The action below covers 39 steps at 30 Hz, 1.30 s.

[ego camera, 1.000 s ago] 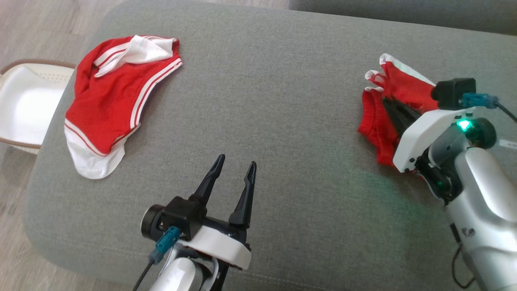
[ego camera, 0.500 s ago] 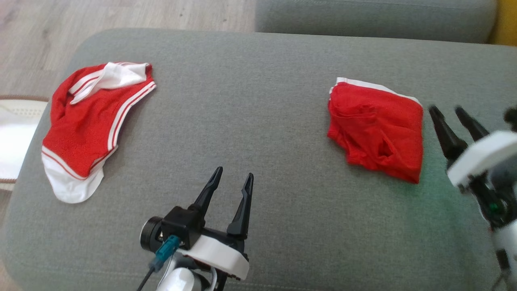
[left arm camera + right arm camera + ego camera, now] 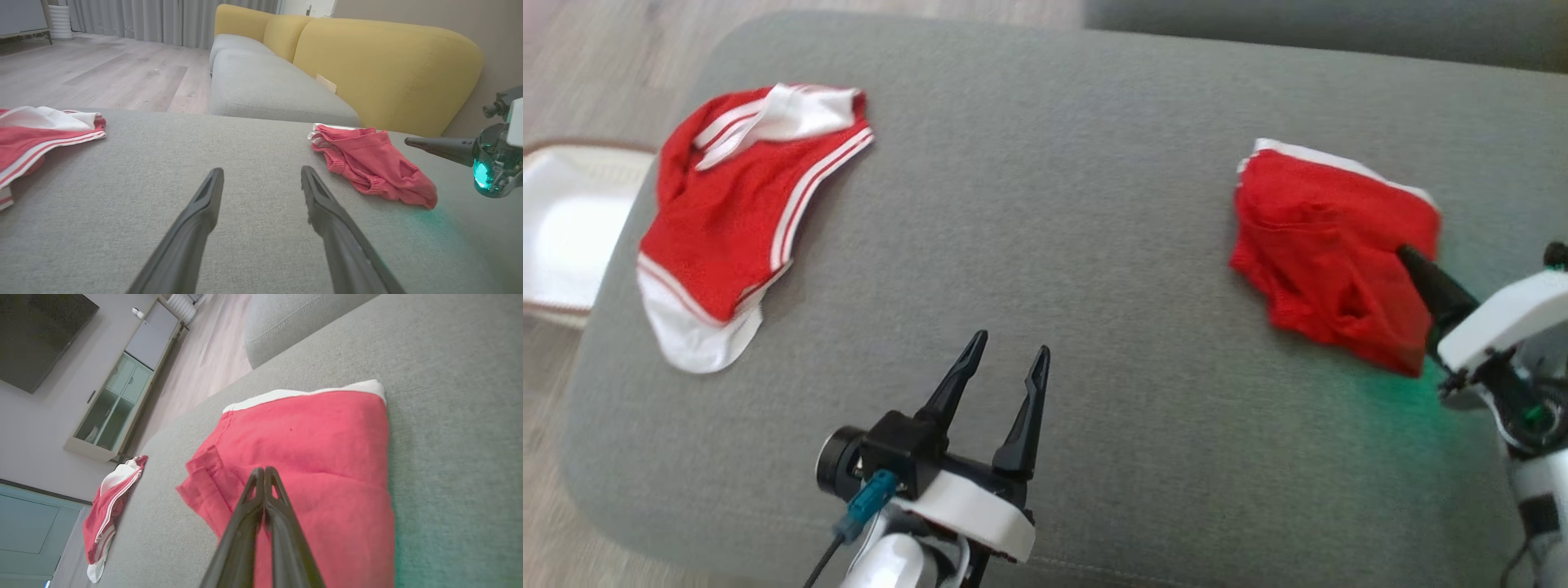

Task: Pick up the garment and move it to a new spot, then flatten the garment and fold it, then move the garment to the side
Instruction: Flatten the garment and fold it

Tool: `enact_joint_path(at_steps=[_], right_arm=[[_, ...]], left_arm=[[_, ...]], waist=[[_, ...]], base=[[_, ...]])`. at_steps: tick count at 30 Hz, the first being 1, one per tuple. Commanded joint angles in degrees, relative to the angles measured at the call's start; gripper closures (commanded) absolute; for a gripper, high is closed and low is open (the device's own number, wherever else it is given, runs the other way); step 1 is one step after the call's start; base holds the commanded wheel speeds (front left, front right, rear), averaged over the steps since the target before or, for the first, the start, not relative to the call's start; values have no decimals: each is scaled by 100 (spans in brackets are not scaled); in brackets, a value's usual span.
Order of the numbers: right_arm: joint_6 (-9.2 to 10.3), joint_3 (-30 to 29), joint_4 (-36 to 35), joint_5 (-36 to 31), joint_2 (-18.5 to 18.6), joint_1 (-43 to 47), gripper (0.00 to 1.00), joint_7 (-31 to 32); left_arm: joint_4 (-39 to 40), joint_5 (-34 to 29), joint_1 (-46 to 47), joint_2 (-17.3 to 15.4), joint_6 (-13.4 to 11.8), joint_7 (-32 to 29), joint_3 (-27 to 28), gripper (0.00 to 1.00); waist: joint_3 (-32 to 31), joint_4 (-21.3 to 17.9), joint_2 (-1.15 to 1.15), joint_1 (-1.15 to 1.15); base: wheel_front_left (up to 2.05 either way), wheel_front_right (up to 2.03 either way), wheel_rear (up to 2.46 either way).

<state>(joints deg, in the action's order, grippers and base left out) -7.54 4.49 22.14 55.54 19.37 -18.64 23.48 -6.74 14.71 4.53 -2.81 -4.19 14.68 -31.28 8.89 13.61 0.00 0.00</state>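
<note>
1. Garment [image 3: 1335, 253]: red, folded into a rough rectangle with a white band along its far edge. It lies on the right part of the grey cushion [image 3: 1094, 204], its near edge rumpled.
2. My right gripper [image 3: 1403, 251]: the two dark fingers are pressed tip to tip, with no cloth between them in the right wrist view [image 3: 264, 470]. It points across the garment's right side. From the left wrist view [image 3: 408, 141] the tip hangs just above the fabric and does not touch it.
3. My left gripper [image 3: 1011, 343]: fingers spread apart, nothing between them. It is poised over the near middle of the cushion, well apart from both pieces of clothing.
4. Second garment [image 3: 735, 220]: red with white stripes and white trim, spread loosely on the cushion's far left, one white end near the cushion's edge.
5. White basket [image 3: 564, 220]: brown rim, on the floor just beside the cushion's left edge.
6. Green glow: cast on the cushion beneath my right wrist.
7. Beyond the cushion: another grey seat [image 3: 265, 85], a yellow backrest [image 3: 388, 69] and a pale wooden floor [image 3: 102, 73].
8. Farther off: a low cabinet [image 3: 118, 404] with glass doors, standing against the wall.
</note>
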Motion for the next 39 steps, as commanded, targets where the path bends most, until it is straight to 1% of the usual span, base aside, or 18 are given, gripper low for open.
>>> enact_joint_path(at_steps=[1,7,10,13,18,20,22,23,24,25,26,29,32,37,38,39], right_arm=[[5,16,-62,17,119,-319,100,29],[5,87,628,-11,153,-664,100,212],[5,236,735,120,91,-707,100,381],[5,493,569,332,-8,-605,100,542],[5,1155,29,637,-131,-214,100,759],[5,1414,-168,702,-189,-24,100,703],[5,1585,-322,713,-251,180,100,468],[5,1682,-404,682,-269,284,76,320],[5,1783,-475,619,-271,389,62,141],[5,1876,-510,509,-250,498,29,-53],[5,1970,-529,393,-230,605,0,-262],[5,2056,-428,76,-170,916,0,-870],[5,2029,-242,-404,-45,1091,0,-1461],[5,1692,143,-1216,36,1246,0,-2343],[5,1692,143,-1216,36,1246,0,-2343],[5,1587,225,-1371,24,1272,0,-2498]], left_arm=[[186,-10,264,-7,13,32,119,0],[206,34,374,-7,-7,32,28,0],[205,63,409,-7,-36,32,10,0],[189,73,403,-7,-76,32,47,0],[138,47,341,-7,-81,32,100,0],[92,39,293,-7,-76,32,113,0],[32,78,213,-7,-88,32,151,0],[-2,90,161,-7,-99,32,182,0],[-36,111,103,-7,-114,32,228,0],[-70,133,41,-7,-128,32,277,0],[-108,148,-25,-7,-138,32,330,0],[-223,165,-206,-7,-136,32,478,0],[-342,134,-328,-7,-139,32,671,0],[-482,40,-523,-7,-224,32,1015,0],[-482,40,-523,-7,-224,32,1015,0],[-504,16,-565,-7,-227,32,1069,0]], waist=[[144,174,0,0],[317,397,0,0],[337,428,0,0],[280,374,0,0],[44,156,0,0],[-114,62,0,0],[-297,-31,0,0],[-387,-79,0,0],[-501,-139,0,0],[-596,-195,0,0],[-715,-257,0,0],[-949,-408,0,0],[-1101,-549,0,0],[-1322,-760,0,0],[-1322,-760,0,0],[-1377,-795,0,0]], base=[[0,0,0],[0,0,0],[0,0,0],[0,0,0],[0,0,0],[0,0,0],[0,0,0],[0,0,0],[0,0,0],[0,0,0],[0,0,0],[0,0,0],[0,0,0],[0,0,0],[0,0,0],[0,0,0]])
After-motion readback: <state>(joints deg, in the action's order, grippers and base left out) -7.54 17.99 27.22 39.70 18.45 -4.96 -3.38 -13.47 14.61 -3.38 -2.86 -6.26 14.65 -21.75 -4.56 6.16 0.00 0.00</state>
